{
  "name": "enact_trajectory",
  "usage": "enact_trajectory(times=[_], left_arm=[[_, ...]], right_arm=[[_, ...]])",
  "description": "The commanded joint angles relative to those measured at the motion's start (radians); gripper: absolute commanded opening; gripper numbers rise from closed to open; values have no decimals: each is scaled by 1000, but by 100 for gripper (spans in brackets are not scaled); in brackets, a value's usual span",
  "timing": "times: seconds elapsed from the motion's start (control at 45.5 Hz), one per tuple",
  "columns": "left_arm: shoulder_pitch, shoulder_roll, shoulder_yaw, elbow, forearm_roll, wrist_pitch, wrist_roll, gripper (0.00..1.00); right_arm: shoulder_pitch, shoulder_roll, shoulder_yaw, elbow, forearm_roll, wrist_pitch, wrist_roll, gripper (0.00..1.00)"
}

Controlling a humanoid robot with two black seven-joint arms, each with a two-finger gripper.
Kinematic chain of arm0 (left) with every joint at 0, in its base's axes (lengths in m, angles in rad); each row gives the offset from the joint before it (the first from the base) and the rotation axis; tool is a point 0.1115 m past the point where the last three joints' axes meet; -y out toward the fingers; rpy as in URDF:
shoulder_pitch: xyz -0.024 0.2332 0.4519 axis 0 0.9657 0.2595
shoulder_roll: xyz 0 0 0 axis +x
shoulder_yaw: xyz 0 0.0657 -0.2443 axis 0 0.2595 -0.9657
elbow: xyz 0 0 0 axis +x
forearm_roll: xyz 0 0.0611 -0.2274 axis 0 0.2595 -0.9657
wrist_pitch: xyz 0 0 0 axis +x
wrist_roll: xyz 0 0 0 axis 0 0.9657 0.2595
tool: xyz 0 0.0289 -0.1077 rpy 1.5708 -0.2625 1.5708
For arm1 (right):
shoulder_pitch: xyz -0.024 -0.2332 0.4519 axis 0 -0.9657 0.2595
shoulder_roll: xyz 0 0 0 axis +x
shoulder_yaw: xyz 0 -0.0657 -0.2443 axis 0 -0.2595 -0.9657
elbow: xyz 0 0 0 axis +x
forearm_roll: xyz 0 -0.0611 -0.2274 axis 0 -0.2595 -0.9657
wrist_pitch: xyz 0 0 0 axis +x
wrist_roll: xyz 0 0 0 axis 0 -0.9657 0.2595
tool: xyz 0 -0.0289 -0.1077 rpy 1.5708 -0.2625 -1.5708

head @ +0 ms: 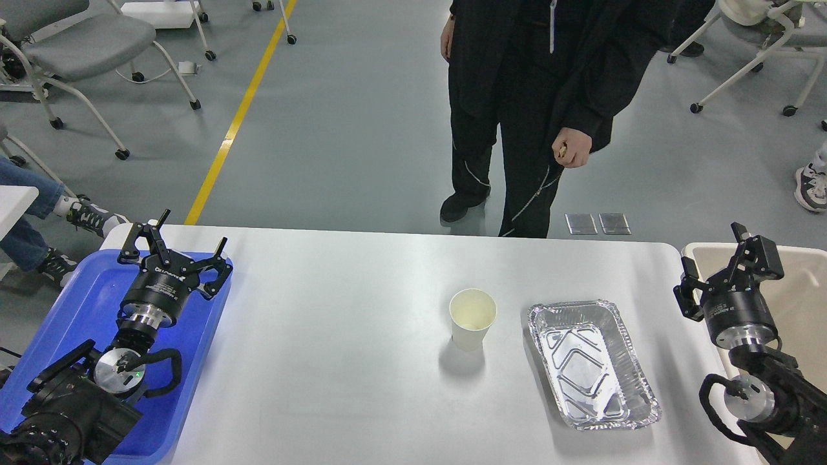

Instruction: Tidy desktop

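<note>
My left gripper (173, 240) is hanging over the blue tray (77, 303) at the left edge, fingers spread wide, nothing in it. My right gripper (723, 258) is over by the beige bin (807, 284) on the far right; it looks empty, and the fingers seem parted, but it's angled so I honestly can't tell for sure. Between my 2 arms is the desktop (336, 336), the big white top. On it, right of center, sits a paper cup (472, 318), upright and empty-looking. Just beside it to the right lies a foil pan (591, 365), also empty. A person in black (523, 97) stands at the far side.
</note>
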Motion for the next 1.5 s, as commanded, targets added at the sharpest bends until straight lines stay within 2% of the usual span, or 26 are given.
enact_trajectory(times=[0.0,1.21,1.474], left_arm=[[0,0,0,0,0,0,0,100],[0,0,0,0,0,0,-2,100],[0,0,0,0,0,0,-2,100]], right_arm=[[0,0,0,0,0,0,2,100],[44,-2,21,6,14,-2,2,100],[92,-40,11,0,17,-18,2,100]])
